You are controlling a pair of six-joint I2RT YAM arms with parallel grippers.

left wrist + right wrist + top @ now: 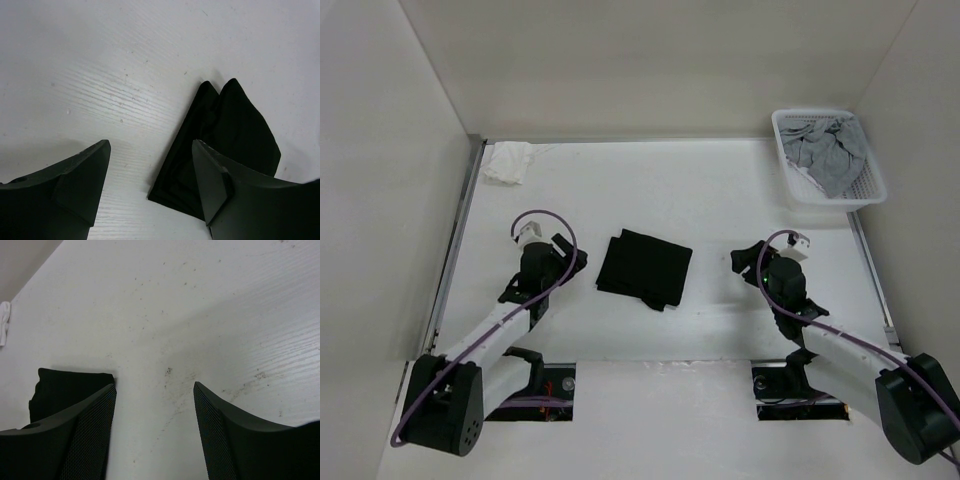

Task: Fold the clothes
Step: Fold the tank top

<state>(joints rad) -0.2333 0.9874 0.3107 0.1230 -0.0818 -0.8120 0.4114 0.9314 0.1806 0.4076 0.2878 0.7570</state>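
Observation:
The clothes [644, 269], a black garment, lie folded into a small flat rectangle in the middle of the white table. My left gripper [571, 257] stands open just left of the garment, apart from it. In the left wrist view the folded stack's corner [235, 125] lies partly behind the right finger, and only bare table shows at the left finger [151, 145]. My right gripper [744, 264] is open to the garment's right, a short gap away. Its wrist view shows the garment's edge [65, 385] beyond the left finger and bare table at the right finger [155, 385].
A white basket [783, 150] holding a grey garment [830, 155] sits at the back right corner. A small white cloth [508, 160] lies at the back left, also visible as the white cloth [4, 320] at the right wrist view's edge. Walls enclose the table.

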